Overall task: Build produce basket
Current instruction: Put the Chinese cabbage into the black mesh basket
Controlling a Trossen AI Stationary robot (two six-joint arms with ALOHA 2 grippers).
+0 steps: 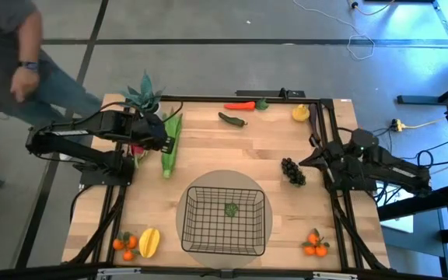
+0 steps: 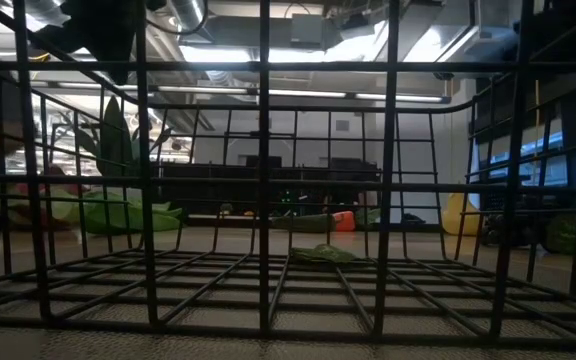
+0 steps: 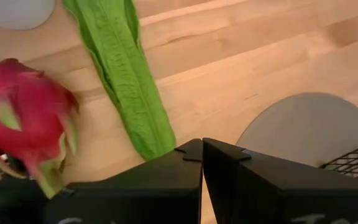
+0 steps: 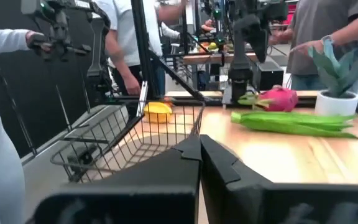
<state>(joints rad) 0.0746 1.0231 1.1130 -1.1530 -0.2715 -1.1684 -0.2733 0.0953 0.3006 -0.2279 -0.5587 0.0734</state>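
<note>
table (image 1: 208,148): pale wood planks, smooth, visible grain; basket (image 1: 225,219): black wire mesh, matt metal; round mat (image 3: 309,127) under it: grey, matt; leafy stalks (image 3: 124,68): green, veined, crinkled surface; dragon fruit (image 3: 23,118): pink, slightly glossy; left gripper (image 3: 202,163): black matt plastic

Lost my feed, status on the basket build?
Both claws shut, empty: left by dragon fruit, right moving. Basket holds one green piece.

The basket (image 1: 225,221) sits on a round mat (image 1: 201,180) at the table's (image 1: 216,148) near middle, one small vegetable (image 1: 231,208) inside it. Leafy stalks (image 1: 170,145) and dragon fruit (image 1: 138,150) lie far left; grapes (image 1: 292,171) right. Oranges (image 1: 315,244) sit at both near corners, with a star fruit beside the left ones.
</note>
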